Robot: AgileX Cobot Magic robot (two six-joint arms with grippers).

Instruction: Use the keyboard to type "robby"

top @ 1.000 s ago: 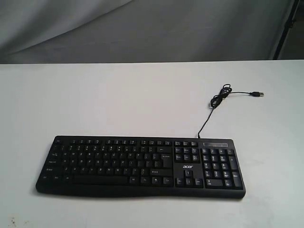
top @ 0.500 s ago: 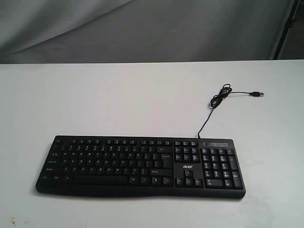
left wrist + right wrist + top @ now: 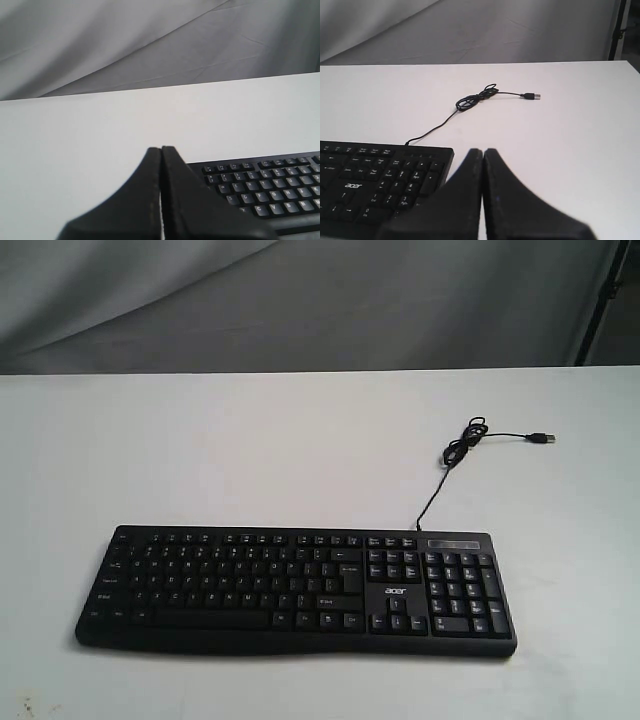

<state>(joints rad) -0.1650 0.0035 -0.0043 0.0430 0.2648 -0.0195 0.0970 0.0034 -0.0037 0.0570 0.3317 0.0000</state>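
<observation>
A wide black keyboard (image 3: 296,590) with white legends and an "acer" logo lies near the front of the white table (image 3: 250,460). Its thin black cable (image 3: 462,445) runs back to a coil and a loose USB plug (image 3: 543,438). Neither arm shows in the exterior view. In the left wrist view my left gripper (image 3: 161,149) is shut with nothing in it, raised by the letter end of the keyboard (image 3: 265,185). In the right wrist view my right gripper (image 3: 483,151) is shut and empty, just off the number-pad end of the keyboard (image 3: 375,175).
A grey cloth backdrop (image 3: 300,300) hangs behind the table's far edge. A dark stand leg (image 3: 603,295) rises at the back right corner. White tabletop stretches behind and to both sides of the keyboard.
</observation>
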